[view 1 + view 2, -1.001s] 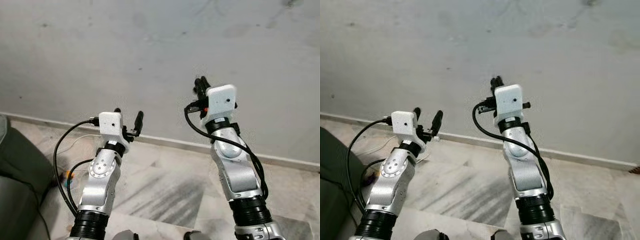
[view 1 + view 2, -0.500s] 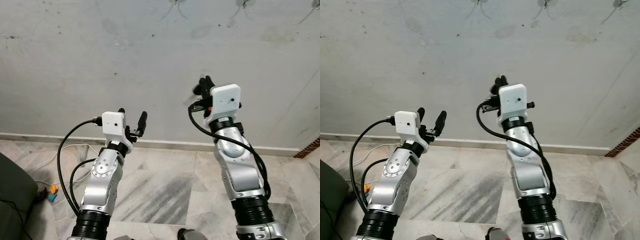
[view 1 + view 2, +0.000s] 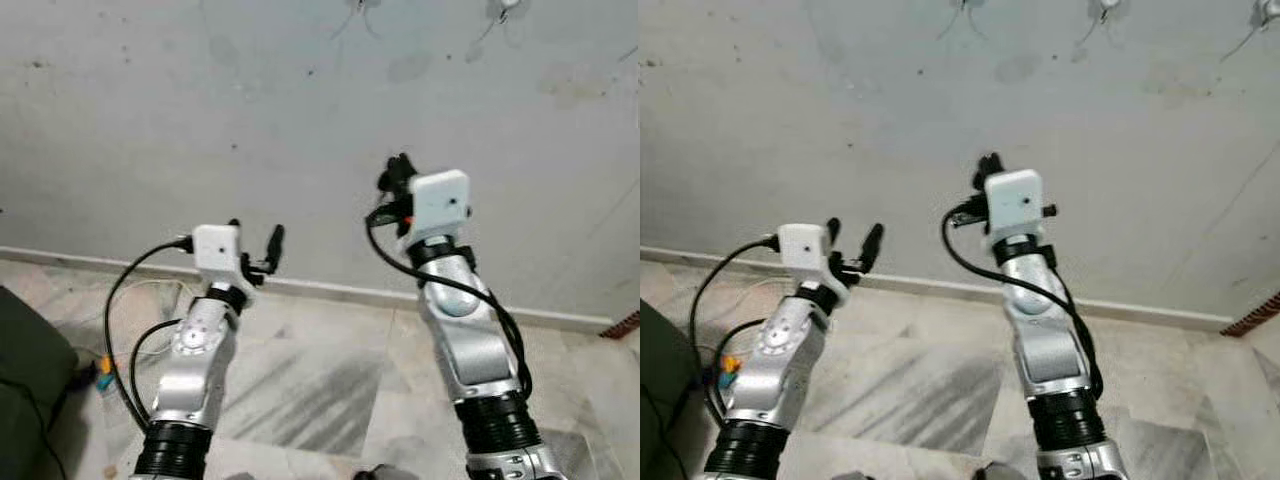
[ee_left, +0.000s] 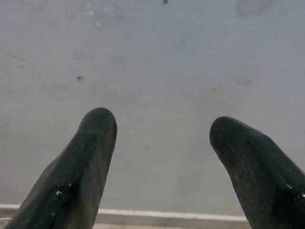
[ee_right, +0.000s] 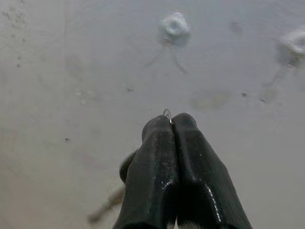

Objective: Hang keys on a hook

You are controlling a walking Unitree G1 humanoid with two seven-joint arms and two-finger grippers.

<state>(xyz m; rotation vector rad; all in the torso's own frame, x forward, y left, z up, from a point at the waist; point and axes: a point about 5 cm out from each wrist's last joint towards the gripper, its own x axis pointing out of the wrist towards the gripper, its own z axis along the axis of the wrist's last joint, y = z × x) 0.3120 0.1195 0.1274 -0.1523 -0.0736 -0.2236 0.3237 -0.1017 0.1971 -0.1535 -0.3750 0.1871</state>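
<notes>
A thin metal key ring (image 5: 167, 113) peeks from the tips of the right gripper (image 5: 171, 119), whose fingers press together on it, below a white wall hook (image 5: 174, 25). The left gripper (image 4: 162, 126) gapes wide, empty, facing the grey wall (image 4: 157, 57).

No readable text, label, brand, number or sign in any view. Wall (image 3: 200, 100): grey plaster, stains and small white hooks. White camera housings on both wrists: unmarked.
</notes>
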